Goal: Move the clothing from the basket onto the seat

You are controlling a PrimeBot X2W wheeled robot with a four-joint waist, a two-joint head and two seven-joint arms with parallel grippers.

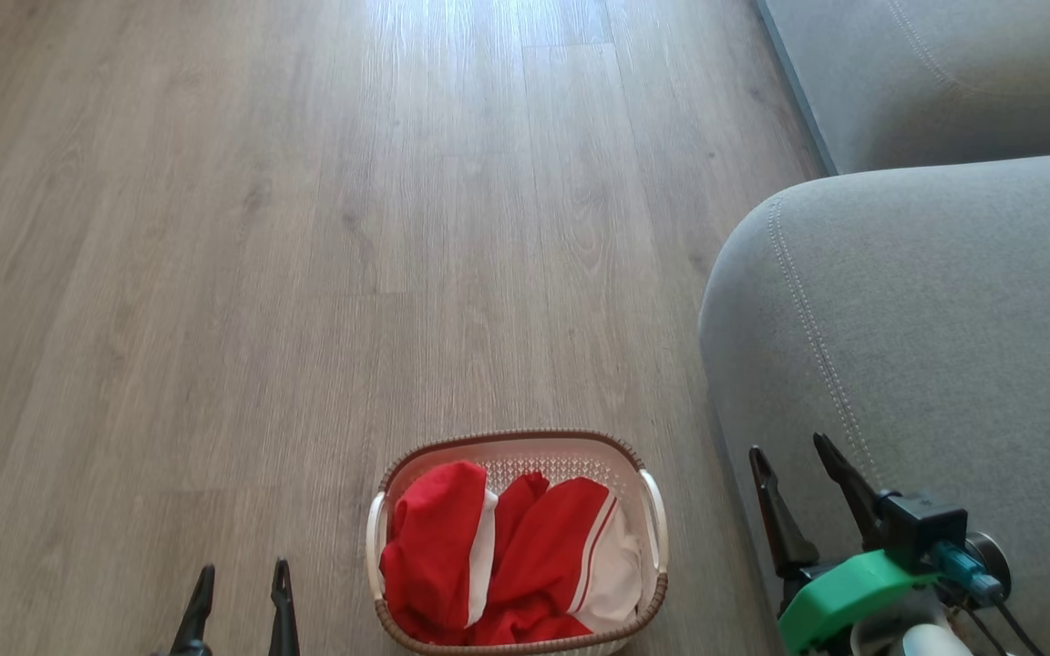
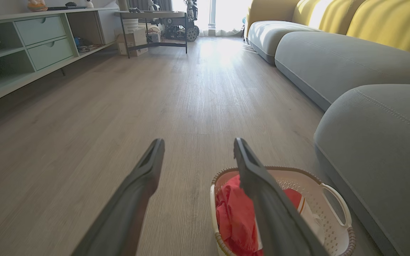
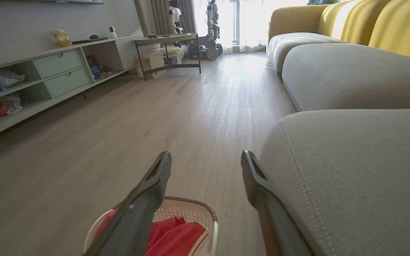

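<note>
Near left, the left gripper (image 1: pixel 243 569) hovers over the wooden floor (image 1: pixel 261 273), fingers apart and empty. Right of it, the red-and-white clothing (image 1: pixel 525 547) lies bunched in the basket (image 1: pixel 507 438) on the floor. The right gripper (image 1: pixel 789 448), also spread and empty, points forward beside the grey seat (image 1: pixel 944 319).

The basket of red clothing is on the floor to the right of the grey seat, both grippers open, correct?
Not quite. The head view shows the basket to the left of the seat, not the right. The rest holds: the clothing is in it, on the floor, left gripper and right gripper open.
</note>
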